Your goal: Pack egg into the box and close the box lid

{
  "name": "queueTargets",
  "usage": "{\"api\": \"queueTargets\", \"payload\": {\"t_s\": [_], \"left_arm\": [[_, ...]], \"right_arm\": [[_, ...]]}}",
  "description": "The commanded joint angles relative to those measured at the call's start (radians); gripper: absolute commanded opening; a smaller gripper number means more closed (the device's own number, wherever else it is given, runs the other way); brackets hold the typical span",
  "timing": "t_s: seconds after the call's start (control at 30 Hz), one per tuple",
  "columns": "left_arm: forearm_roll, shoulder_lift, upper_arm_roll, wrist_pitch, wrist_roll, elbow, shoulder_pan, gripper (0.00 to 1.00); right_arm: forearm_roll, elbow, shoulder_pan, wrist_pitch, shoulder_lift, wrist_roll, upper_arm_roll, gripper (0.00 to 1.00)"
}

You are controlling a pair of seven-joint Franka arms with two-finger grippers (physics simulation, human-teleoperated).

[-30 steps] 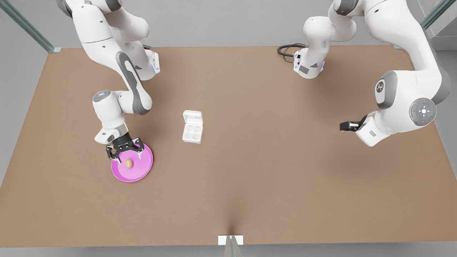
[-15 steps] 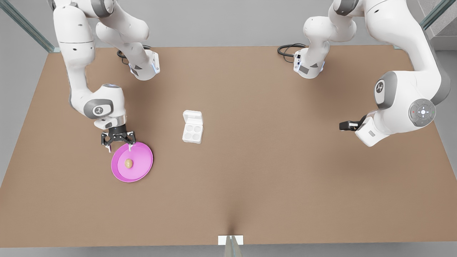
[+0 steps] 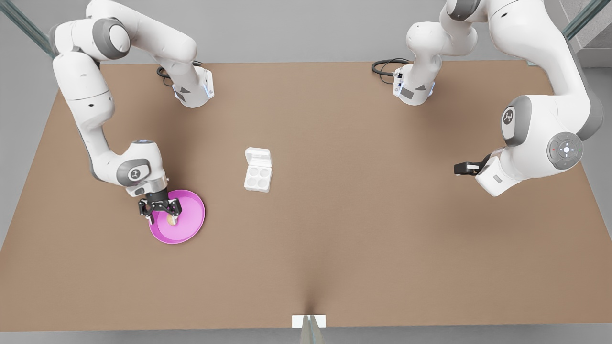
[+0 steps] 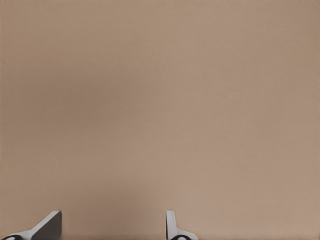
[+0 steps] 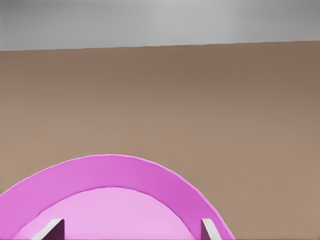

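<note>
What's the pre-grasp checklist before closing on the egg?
1. Right gripper over the pink plate, fingers apart: ok.
2. Egg between the fingers: cannot tell, the gripper partly hides it.
3. Egg resting on the plate: ok.
4. Box cups bare, lid folded back: ok.
5. Path from plate to box across the table: ok.
6. Left gripper waiting away at the front view's right, fingers apart: ok.
</note>
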Motion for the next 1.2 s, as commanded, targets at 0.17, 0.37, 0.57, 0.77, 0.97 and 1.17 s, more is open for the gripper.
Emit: {"api": "queueTargets", "payload": {"t_s": [0.17, 0.37, 0.57, 0.77, 0.97, 1.17], "left_arm": [[0.0, 0.0, 0.0, -0.002, 0.0, 0.0, 0.0, 1.0], [0.0, 0.0, 0.0, -0.003, 0.0, 0.0, 0.0, 1.0], [0.0, 0.0, 0.0, -0.003, 0.0, 0.0, -0.002, 1.0], [0.0, 0.001, 0.0, 0.0, 0.0, 0.0, -0.002, 1.0], [0.0, 0.001, 0.0, 0.003, 0.0, 0.0, -0.002, 1.0], [0.0, 0.001, 0.0, 0.003, 0.0, 0.0, -0.002, 1.0]], "right_arm": [[-0.189, 0.005, 0.09, -0.022, 0.018, 0.005, -0.059, 0.98], [-0.188, -0.012, 0.089, 0.066, 0.013, 0.008, -0.068, 0.97], [-0.183, 0.005, 0.165, 0.052, 0.013, 0.008, -0.163, 0.96], [-0.174, 0.002, 0.158, 0.054, 0.015, 0.008, -0.143, 0.94], [-0.172, 0.005, 0.162, 0.017, 0.022, 0.009, -0.147, 0.87], [-0.174, 0.002, 0.162, 0.02, 0.019, 0.009, -0.147, 0.79]]}}
